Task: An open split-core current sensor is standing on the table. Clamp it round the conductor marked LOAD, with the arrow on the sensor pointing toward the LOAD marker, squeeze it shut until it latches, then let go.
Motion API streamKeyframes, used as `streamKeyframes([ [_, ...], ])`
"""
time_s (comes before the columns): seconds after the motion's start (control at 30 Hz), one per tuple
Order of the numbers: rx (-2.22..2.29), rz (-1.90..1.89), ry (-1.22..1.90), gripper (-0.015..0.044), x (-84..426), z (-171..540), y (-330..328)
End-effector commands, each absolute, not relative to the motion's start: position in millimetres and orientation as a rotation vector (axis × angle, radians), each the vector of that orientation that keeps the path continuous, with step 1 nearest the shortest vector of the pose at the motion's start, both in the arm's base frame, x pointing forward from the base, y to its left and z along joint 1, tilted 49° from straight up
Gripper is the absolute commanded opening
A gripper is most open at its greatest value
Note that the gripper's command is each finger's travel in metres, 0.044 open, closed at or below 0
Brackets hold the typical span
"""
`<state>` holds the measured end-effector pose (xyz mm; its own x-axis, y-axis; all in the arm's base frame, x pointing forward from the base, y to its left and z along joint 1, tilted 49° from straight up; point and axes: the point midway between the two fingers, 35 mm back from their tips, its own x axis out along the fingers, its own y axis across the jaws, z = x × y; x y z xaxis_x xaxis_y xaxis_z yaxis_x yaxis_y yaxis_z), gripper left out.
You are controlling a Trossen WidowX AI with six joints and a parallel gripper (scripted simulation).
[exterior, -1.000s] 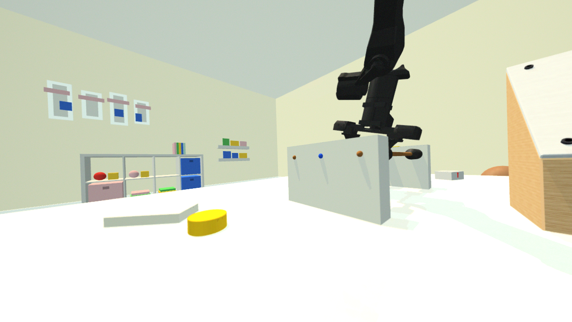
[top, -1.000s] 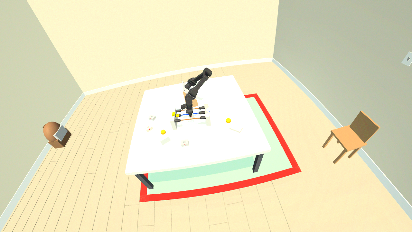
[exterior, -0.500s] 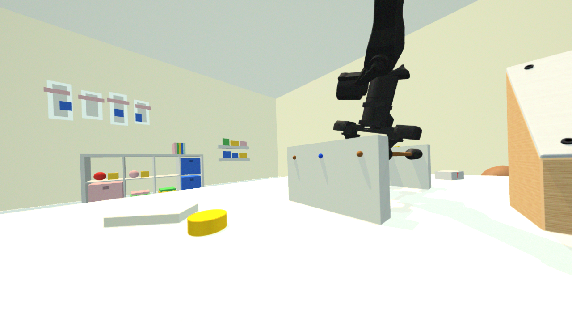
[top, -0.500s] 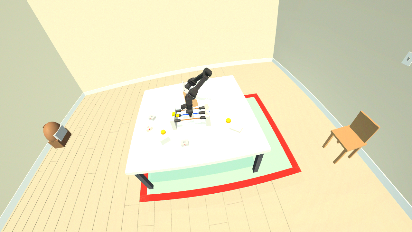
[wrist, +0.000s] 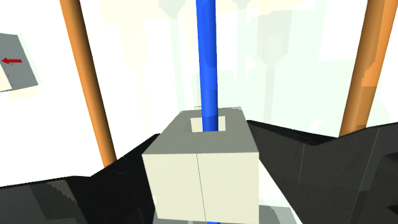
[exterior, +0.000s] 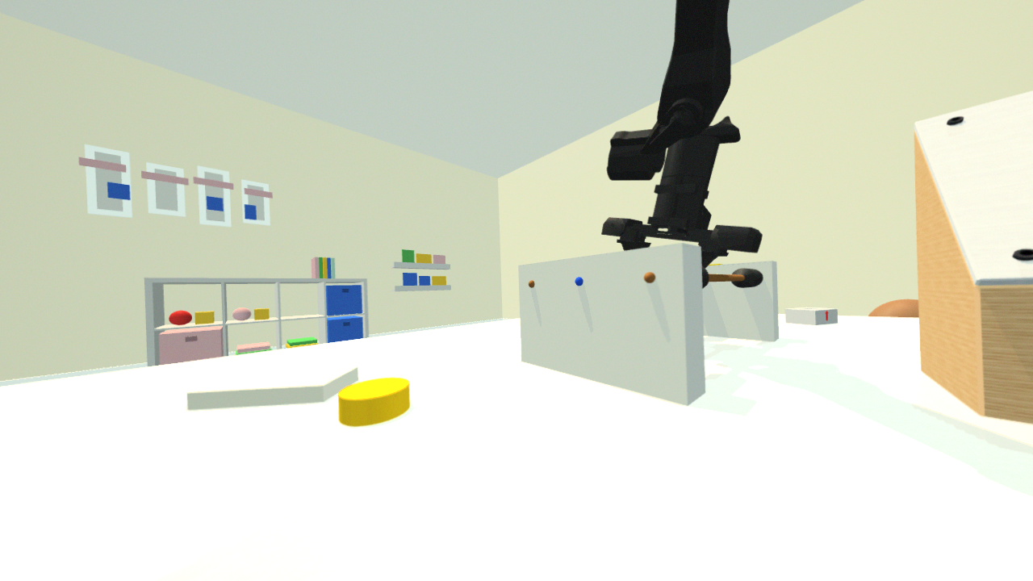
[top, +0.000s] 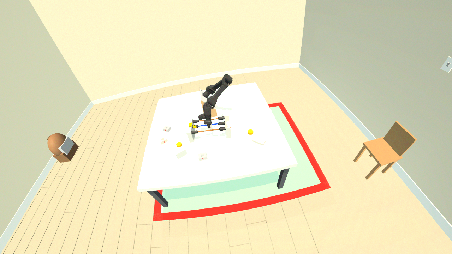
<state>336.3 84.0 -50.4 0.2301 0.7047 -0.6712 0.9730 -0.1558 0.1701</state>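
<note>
The white split-core sensor is round the blue conductor, which passes through its square window. Its two halves meet along a thin straight seam. No arrow shows on the faces in view. My gripper is shut on the sensor, one black finger at each side. A yellow tag sits on the left end support, and a yellow band is at the blue conductor's left end; their lettering is too small to read. In the exterior view the fingertips and sensor are hidden behind the near support.
Copper conductors run either side of the blue one. Upright end supports hold them. Small white blocks with red marks, yellow discs and pale slabs lie around. A wooden box stands near the arm.
</note>
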Motion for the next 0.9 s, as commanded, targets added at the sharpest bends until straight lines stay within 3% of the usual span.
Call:
streamKeyframes([
  [0.0,1.93,-0.601,1.536,0.0229,336.3,-50.4,84.0],
  [0.6,1.93,-0.601,1.536,0.0109,336.3,-50.4,84.0],
  [0.73,1.913,-0.617,1.568,0.0004,336.8,-51.5,83.4],
  [0.87,1.915,-0.625,1.567,0.0,334.5,-50.6,83.3],
])
